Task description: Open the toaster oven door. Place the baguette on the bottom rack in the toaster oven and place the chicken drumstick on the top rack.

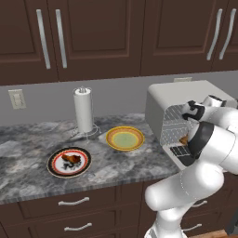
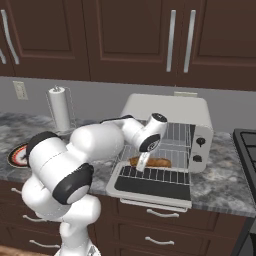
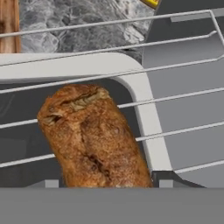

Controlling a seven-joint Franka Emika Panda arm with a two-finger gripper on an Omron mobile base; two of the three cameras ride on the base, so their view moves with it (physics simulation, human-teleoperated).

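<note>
The toaster oven (image 2: 170,109) stands on the counter with its door (image 2: 152,187) folded down flat. The golden-brown baguette (image 2: 156,162) lies at the mouth of the oven over the wires of the bottom rack (image 3: 183,94). My gripper (image 2: 142,165) reaches in from the left and is shut on the baguette's near end. In the hand view the baguette (image 3: 94,135) sits between the fingertips of my gripper (image 3: 105,181), above the rack wires. The top rack (image 2: 176,134) is bare. The chicken drumstick (image 1: 71,161) rests on a red-rimmed plate (image 1: 53,165) at the counter's left.
A yellow plate (image 1: 124,138) and a paper towel roll (image 1: 83,110) stand left of the oven. The open door overhangs the counter's front edge. A dark stove (image 2: 247,145) borders the oven on the right. Dark cabinets hang above.
</note>
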